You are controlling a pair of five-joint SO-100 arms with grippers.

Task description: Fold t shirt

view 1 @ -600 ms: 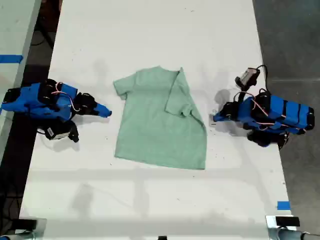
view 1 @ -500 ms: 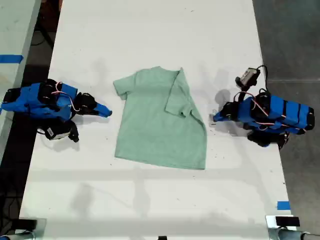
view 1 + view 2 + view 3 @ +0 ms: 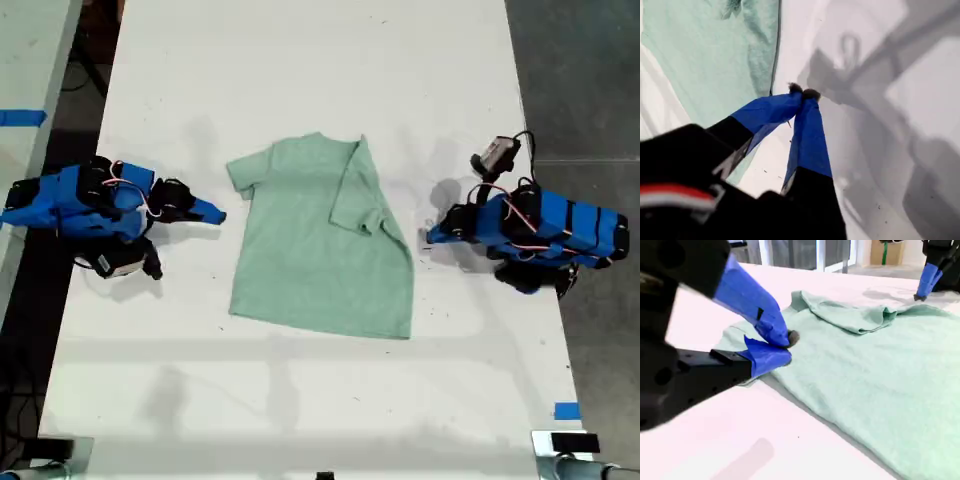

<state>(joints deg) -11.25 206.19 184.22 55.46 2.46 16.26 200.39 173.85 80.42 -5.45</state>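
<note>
The pale mint-green t shirt (image 3: 320,240) lies flat in the middle of the white table (image 3: 300,60), with the sleeve on the exterior view's right folded inward over the body. My first gripper (image 3: 432,237) rests low at the exterior view's right, shut and empty, its tips (image 3: 802,92) just off the shirt's (image 3: 705,55) edge. My second gripper (image 3: 218,212) is at the exterior view's left, shut with nothing in it, a short gap from the shirt's other sleeve. In the second wrist view its tips (image 3: 787,347) hover beside the shirt's (image 3: 880,370) near edge, and the first gripper (image 3: 919,296) shows across the cloth.
The table's side edges run close behind both arm bases, with dark floor beyond. Blue tape marks sit at the exterior view's lower right (image 3: 566,410) and on a pale surface at its far left (image 3: 20,117). Bare white tabletop lies above and below the shirt in the exterior view.
My second gripper has shifted slightly upward in the exterior view, staying beside the shirt. The first arm and the shirt have not moved.
</note>
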